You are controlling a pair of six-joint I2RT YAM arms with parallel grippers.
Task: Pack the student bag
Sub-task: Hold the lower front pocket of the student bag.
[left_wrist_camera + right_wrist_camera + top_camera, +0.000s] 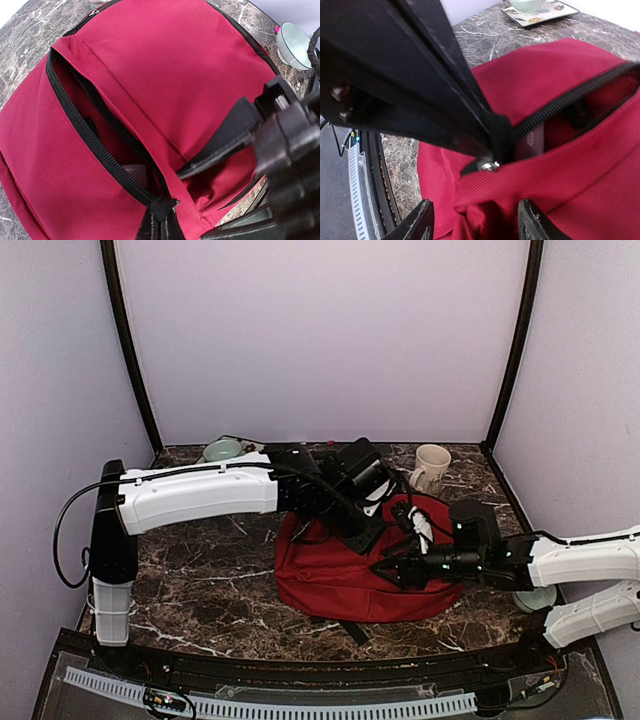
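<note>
Right up close, the L gripper [159,217] has its two black fingers pressed together on the little black tab [495,131] at the end of the zip [95,135]. So it is pinched tight on the bag [330,580].

The bag is big and red. It lies in the middle of the table [200,570], between the 2 arms, w/ its zip partly open. It is dark inside, and sth pale [136,172] shows in there.

The R gripper [477,224] comes in from the right side. Its fingers are apart, low over the red cloth next to the zip end and near the L gripper. They may be touching the cloth, but it is hard to see.

A cup [432,466] stands at the back, near the bag's far corner. A green bowl [222,449] is at the back left, well apart from the bag.
</note>
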